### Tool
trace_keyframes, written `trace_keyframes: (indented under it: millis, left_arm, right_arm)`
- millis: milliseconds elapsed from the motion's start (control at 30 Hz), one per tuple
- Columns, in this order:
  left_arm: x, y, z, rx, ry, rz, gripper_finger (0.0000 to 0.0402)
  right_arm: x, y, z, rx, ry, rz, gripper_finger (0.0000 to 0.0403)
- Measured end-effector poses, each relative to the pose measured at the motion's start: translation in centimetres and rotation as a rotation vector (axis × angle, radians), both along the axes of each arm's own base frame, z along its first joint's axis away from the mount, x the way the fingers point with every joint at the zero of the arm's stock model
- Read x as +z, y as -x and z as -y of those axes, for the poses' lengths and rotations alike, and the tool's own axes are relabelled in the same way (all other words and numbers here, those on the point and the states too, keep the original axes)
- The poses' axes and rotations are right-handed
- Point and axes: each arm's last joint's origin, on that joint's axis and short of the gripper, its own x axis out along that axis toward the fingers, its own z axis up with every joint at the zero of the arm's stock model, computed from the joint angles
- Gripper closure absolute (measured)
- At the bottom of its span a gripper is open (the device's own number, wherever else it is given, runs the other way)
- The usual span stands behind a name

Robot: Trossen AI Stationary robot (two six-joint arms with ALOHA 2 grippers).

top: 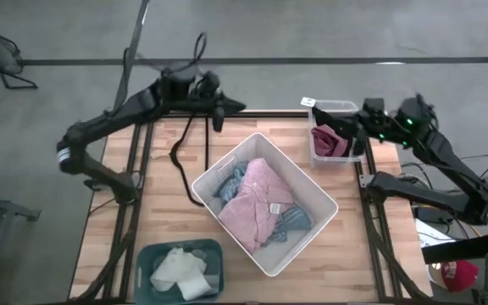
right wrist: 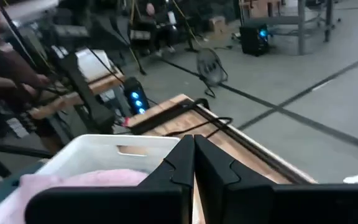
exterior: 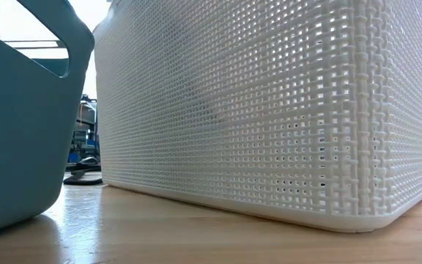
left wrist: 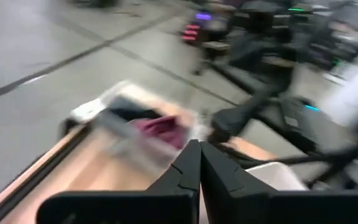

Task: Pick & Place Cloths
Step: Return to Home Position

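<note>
Left gripper (left wrist: 199,155): two fingers pressed tip to tip, nothing between them. It hangs above the table's (top: 346,254) back edge and points across toward the right arm. Right gripper (right wrist: 193,149): fingers likewise closed flat together and empty, held over the far end of the transparent bin (top: 337,105), pointing back toward the table's middle. Arms counted: two, neither touching any cloth. Bins counted: three. The transparent bin stands at the table's back right corner and holds one maroon cloth (top: 329,140); the left wrist view shows one black cloth (left wrist: 129,114) in the bin with it, blurred. The white bin (top: 299,172) sits mid-table, turned cornerwise, and holds two cloths: one pink cloth (top: 257,199) on top, with a small white tag, and one blue striped cloth (top: 230,182) under it, showing at both sides of the pink. The teal bin (top: 145,267) stands at the front left edge, near a corner of the white bin but apart from it; inside lies one cream-white cloth (top: 180,271), with a grey cloth (top: 195,249) at its far edge, hard to make out. Cloths counted: five sure, the grey a doubtful sixth, all in bins. One thin black cable (top: 179,152) loops over the bare wood left of the white bin. The low view shows mainly the teal bin wall and the white bin's lattice wall.
</note>
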Motion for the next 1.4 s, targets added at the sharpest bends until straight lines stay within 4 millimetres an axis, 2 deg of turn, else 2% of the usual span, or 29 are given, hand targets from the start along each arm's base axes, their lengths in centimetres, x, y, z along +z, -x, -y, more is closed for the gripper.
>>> trace_keyframes:
  millis: [133,233,400,700,833,1033,1133,1333,1400]
  left_arm:
    - [-2.4,2.5,2.2,0.304,0.071,-0.038,0.039]
    - [-4.4,4.7,3.5,0.388,0.055,-0.092,0.0387]
    - [-7.8,7.1,4.6,0.389,0.035,-0.091,0.0389]
    - [-12.6,10.0,6.3,0.19,-0.08,0.101,0.0388]
    - [-15.3,11.7,6.9,0.2,-0.1,0.12,0.0388]
    - [-17.8,13.5,7.4,0.216,-0.106,0.291,0.0388]
    - [-18.9,14.0,7.5,0.217,-0.108,0.306,0.0388]
    - [-20.7,14.3,7.7,0.213,-0.051,0.287,0.0388]
    - [-21.2,14.3,7.7,0.221,-0.048,0.273,0.0388]
  right_arm:
    - [-1.4,1.7,-1.2,-0.022,-0.105,0.073,0.0394]
    - [-2.0,2.6,-2.0,-0.039,-0.239,0.157,0.0394]
    - [-3.0,3.5,-2.4,-0.111,-0.279,0.199,0.0394]
    - [-4.7,4.6,-3.4,-0.042,-0.001,0.023,0.0394]
    - [-6.4,4.9,-3.7,-0.004,0.069,0.004,0.0394]
    - [-9.5,5.5,-4.0,-0.065,-0.013,0.07,0.0394]
    - [-10.9,6.1,-4.5,-0.041,-0.017,0.111,0.0394]
    - [-12.2,4.9,-4.1,0.074,-0.088,0.044,0.0394]
    - [-13.2,4.3,-3.7,0.111,-0.117,0.02,0.0394]
